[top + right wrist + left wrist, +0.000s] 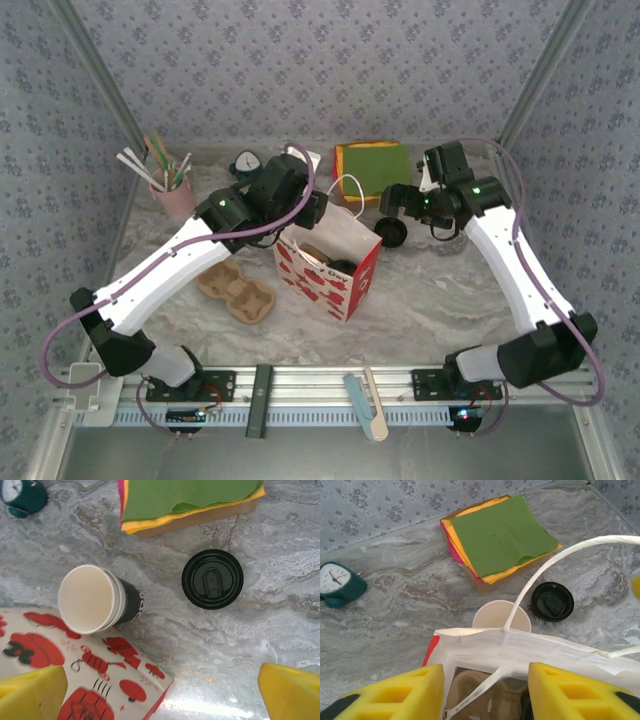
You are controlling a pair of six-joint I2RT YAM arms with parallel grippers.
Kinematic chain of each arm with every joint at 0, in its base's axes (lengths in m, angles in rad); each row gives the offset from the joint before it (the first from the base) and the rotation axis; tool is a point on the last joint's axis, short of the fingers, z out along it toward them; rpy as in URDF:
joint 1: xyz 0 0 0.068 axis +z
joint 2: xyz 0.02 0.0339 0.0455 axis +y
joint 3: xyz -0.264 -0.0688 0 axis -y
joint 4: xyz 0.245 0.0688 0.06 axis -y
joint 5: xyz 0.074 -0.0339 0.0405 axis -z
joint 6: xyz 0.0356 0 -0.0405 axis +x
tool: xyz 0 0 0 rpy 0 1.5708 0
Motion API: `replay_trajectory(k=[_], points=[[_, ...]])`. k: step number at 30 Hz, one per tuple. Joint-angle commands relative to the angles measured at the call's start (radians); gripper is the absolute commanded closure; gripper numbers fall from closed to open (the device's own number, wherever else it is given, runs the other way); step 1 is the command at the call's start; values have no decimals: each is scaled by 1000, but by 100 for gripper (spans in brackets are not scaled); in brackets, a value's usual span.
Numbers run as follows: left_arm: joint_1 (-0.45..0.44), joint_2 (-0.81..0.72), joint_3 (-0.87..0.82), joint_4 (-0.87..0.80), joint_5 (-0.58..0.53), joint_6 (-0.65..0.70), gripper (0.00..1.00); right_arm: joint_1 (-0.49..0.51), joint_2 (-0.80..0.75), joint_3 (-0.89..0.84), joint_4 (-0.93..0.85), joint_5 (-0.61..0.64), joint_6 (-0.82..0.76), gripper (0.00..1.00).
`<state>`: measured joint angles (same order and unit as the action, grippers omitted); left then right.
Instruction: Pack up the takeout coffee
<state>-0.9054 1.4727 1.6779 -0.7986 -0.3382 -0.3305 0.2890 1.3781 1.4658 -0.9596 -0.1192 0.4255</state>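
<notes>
Grey-veined marble counter sits between floral-papered walls, and a red-and-white printed paper bag with white strip handles stands open at its middle. The top view takes in both white arms and what lies wide of the bag: a pink cup of straws and sticks far to the bag's left, and a brown moulded cardboard cup carrier just left of it. The left wrist view looks down into the bag's mouth. There the left jaws, yellow and spread apart, hang over the opening with nothing pinched, above a brown cardboard piece inside. Beyond the bag's far wall that view shows a small dark green alarm clock and a stack of green, yellow and pink paper napkins in a cardboard tray. The right wrist view shows a stack of small dark paper cups with white rims and insides, open, just beside the bag's far wall; whether they touch I cannot tell. To the cups' right and apart from the bag sits a round black plastic lid, seen from straight above, so what is under it is hidden. The right jaws stand wide apart and empty.
</notes>
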Motion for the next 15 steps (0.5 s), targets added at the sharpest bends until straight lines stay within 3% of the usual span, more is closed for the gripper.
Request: replay_trajectory(k=[1, 3, 5, 6, 7, 10, 12, 15], points=[[-6, -1, 59, 9, -29, 10, 49, -25, 64, 60, 39, 31, -10, 0], [-3, -7, 70, 4, -37, 8, 40, -39, 108, 83, 66, 27, -12, 0], [13, -15, 76, 1, -25, 0, 38, -48, 171, 123, 74, 27, -18, 0], [25, -21, 78, -3, -15, -7, 36, -51, 214, 149, 74, 28, -24, 3], [42, -26, 79, -7, -6, -20, 27, -54, 252, 174, 75, 35, -30, 7], [99, -51, 66, -6, 47, -48, 20, -53, 367, 251, 73, 55, -57, 19], [129, -66, 58, -12, 59, -63, 2, -49, 443, 316, 58, 72, -73, 24], [175, -82, 46, -25, 93, -88, 0, -39, 573, 435, 22, 118, -92, 28]])
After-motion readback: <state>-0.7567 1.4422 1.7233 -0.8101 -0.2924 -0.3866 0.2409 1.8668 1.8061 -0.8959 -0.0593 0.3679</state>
